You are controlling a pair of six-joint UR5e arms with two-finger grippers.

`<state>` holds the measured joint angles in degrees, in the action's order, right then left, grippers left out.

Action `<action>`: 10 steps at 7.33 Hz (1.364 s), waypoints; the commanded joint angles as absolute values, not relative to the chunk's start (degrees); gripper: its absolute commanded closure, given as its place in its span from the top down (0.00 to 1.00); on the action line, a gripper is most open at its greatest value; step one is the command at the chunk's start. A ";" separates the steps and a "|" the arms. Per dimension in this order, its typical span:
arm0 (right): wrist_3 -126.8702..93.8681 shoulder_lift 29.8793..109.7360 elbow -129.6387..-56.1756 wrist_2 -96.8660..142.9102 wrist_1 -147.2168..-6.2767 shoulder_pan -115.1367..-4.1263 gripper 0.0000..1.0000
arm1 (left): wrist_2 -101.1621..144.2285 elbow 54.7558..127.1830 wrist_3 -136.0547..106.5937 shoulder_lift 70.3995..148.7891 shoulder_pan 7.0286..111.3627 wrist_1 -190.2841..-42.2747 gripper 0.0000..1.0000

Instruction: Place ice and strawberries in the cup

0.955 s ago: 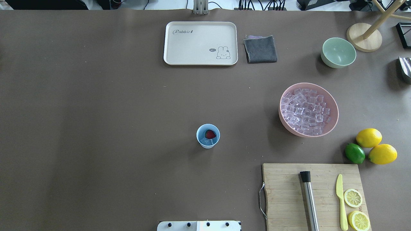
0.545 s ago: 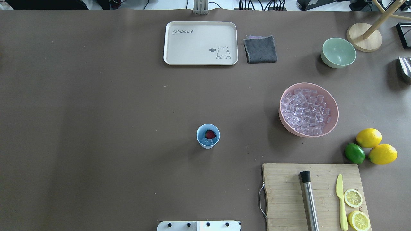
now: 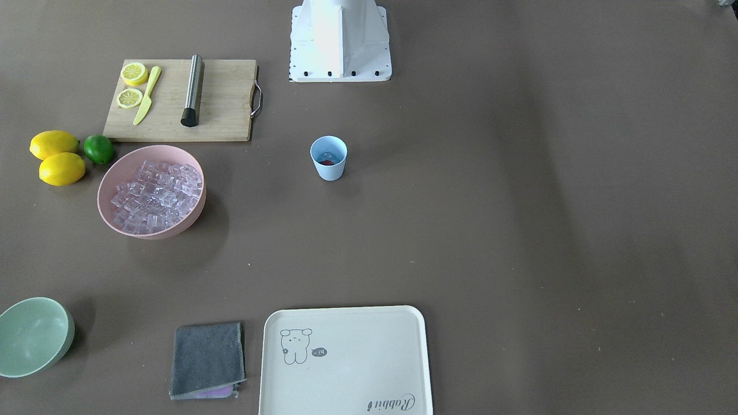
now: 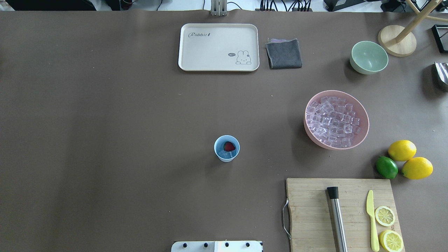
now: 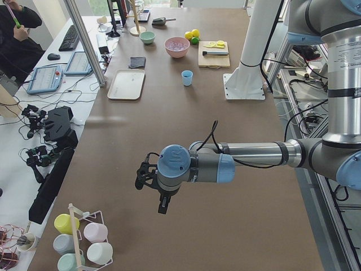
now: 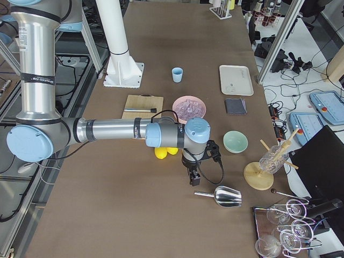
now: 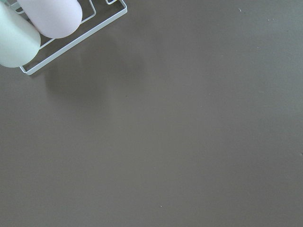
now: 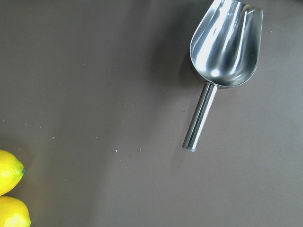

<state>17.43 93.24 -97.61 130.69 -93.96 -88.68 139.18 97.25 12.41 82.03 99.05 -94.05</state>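
The small light blue plastic cup (image 4: 226, 148) stands upright near the middle of the desk, somewhat toward the robot's edge. Inside it lie the tiny red strawberry (image 4: 229, 146) and, beside it, clear glassy ice (image 4: 222, 153). With both in, I judge the task done or all but done. The round pink bowl (image 4: 364, 122) toward the desk's right end holds many more cubes. The left hand (image 5: 162, 208) hangs over the left end, the right hand (image 6: 193, 178) over the right end near a shiny metal scoop (image 6: 224, 196). Whether either is spread or pressed together I cannot tell.
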 commanded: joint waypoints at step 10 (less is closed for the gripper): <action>17.32 93.87 -97.38 130.52 -93.96 -88.68 1.00 | 137.29 101.14 6.00 82.00 97.74 -90.01 0.98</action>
<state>17.36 93.86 -97.46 130.59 -93.95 -88.68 137.34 99.34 7.87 82.08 98.54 -91.39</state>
